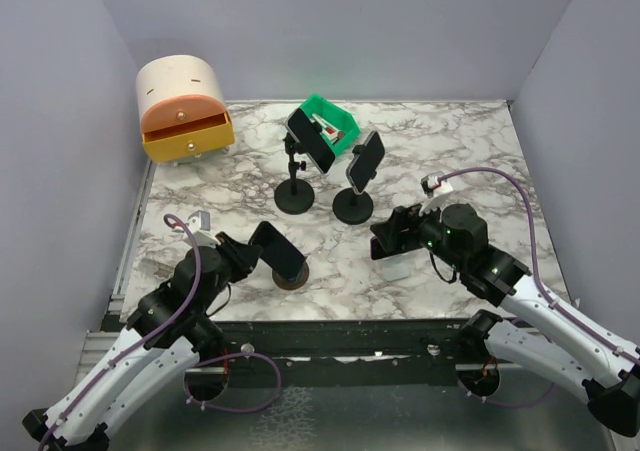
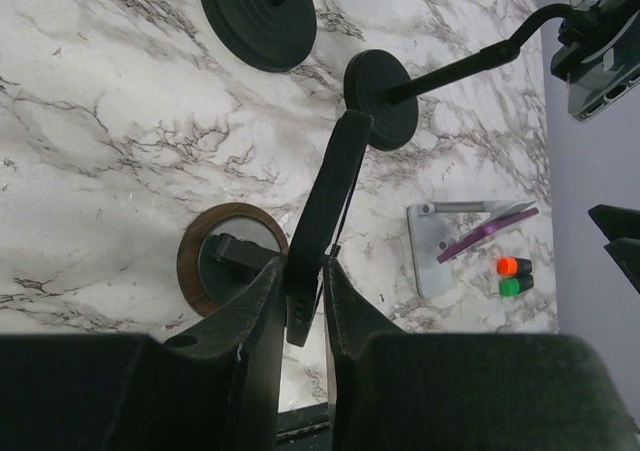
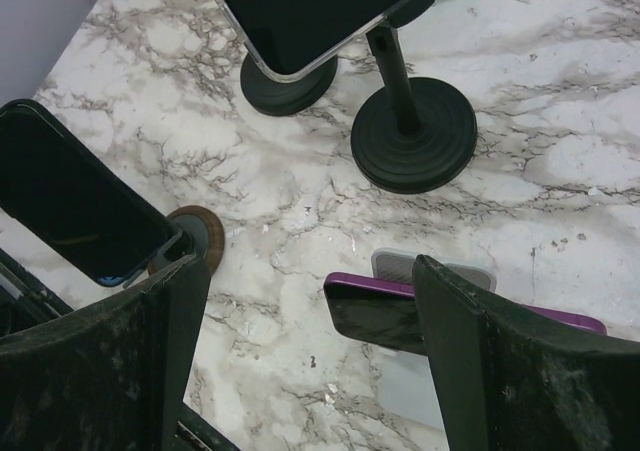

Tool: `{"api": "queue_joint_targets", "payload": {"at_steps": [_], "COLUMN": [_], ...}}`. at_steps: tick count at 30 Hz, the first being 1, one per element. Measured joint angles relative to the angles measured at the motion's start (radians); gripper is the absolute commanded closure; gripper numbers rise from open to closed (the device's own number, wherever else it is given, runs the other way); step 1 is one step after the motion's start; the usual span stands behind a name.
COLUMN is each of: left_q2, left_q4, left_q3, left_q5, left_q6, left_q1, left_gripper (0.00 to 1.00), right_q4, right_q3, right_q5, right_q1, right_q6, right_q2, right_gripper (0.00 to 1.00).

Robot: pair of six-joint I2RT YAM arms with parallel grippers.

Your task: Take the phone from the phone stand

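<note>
Pinching, left gripper: closed on the lower edge of dark phone, which sits in brown-rimmed stand.
Right gripper: spread wide beside purple phone.

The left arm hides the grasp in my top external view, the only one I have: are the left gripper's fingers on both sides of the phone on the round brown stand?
Observer: Yes. The left wrist view shows the left gripper straddling the phone, seen edge-on, one finger on each face near its lower end.
Operator: Clamped?
Observer: Can't tell; the fingers sit close against it, and it rests on the brown-rimmed stand.
Operator: And the other arm?
Observer: The right wrist view shows the right gripper wide open above a purple phone on a pale stand.
</note>
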Motion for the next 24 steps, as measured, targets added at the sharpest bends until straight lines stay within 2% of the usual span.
{"api": "queue_joint_targets", "payload": {"at_steps": [8, 16, 24], "left_q2": [-0.046, -0.128, -0.141], "left_q4": [-0.001, 0.002, 0.007], "left_q3": [0.0, -0.016, -0.024], "left_q5": [0.0, 0.0, 0.0], "left_q6": [0.008, 0.022, 0.043], "left_q1": [0.0, 0.0, 0.0], "left_gripper": [1.0, 1.0, 1.0], "right_q4": [0.0, 0.0, 0.0], "right_q3": [0.0, 0.0, 0.0], "right_q5": [0.0, -0.005, -0.02], "right_q1": [0.0, 0.0, 0.0], "right_q6": [0.0, 0.006, 0.007], "right_q2": [-0.016, -0.018, -0.018], "right_gripper": [0.13, 0.13, 0.13]}}
